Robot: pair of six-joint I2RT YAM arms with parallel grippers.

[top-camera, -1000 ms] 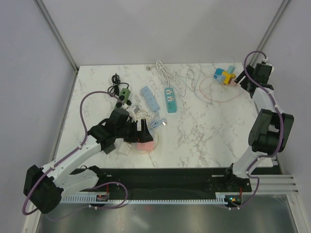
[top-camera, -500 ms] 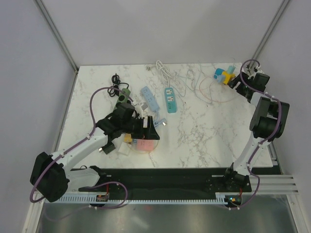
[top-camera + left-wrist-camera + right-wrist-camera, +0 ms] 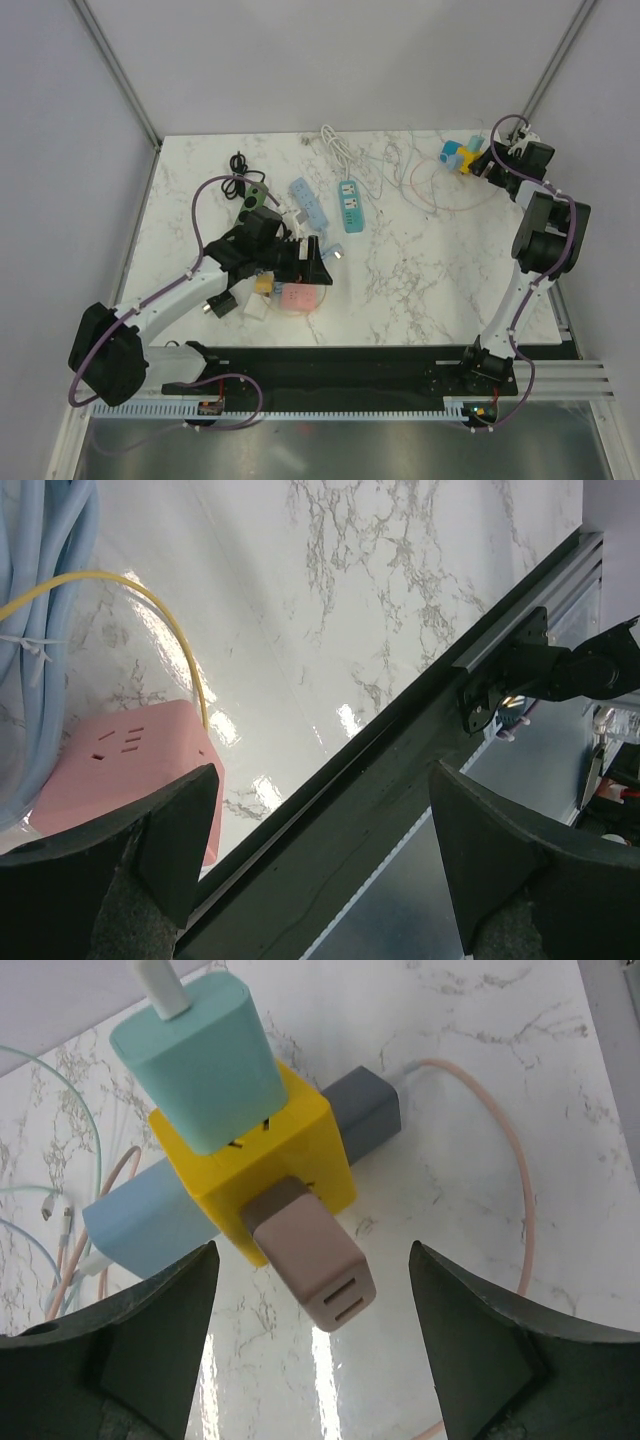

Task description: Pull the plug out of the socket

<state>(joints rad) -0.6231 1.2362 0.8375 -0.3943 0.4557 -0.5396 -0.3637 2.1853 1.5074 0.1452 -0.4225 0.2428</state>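
Note:
A yellow cube socket (image 3: 258,1160) lies at the far right of the table, also in the top view (image 3: 463,158). A teal plug (image 3: 200,1055) sits in its top, a beige plug (image 3: 312,1260) in the side facing me, a grey plug (image 3: 365,1110) on the right and a light blue one (image 3: 140,1225) on the left. My right gripper (image 3: 310,1255) is open, its fingers either side of the beige plug without touching it. My left gripper (image 3: 322,780) is open and empty above a pink socket (image 3: 120,770) near the front edge.
A teal power strip (image 3: 349,205), a light blue power strip (image 3: 309,201), a green adaptor (image 3: 258,196) and black (image 3: 238,165) and white (image 3: 335,143) cables lie at the back. Thin pink cable (image 3: 520,1190) loops right of the cube. The black front rail (image 3: 400,780) lies under my left gripper.
My right gripper has moved left up to the yellow cube. My left gripper has shifted right and turned over the pink socket.

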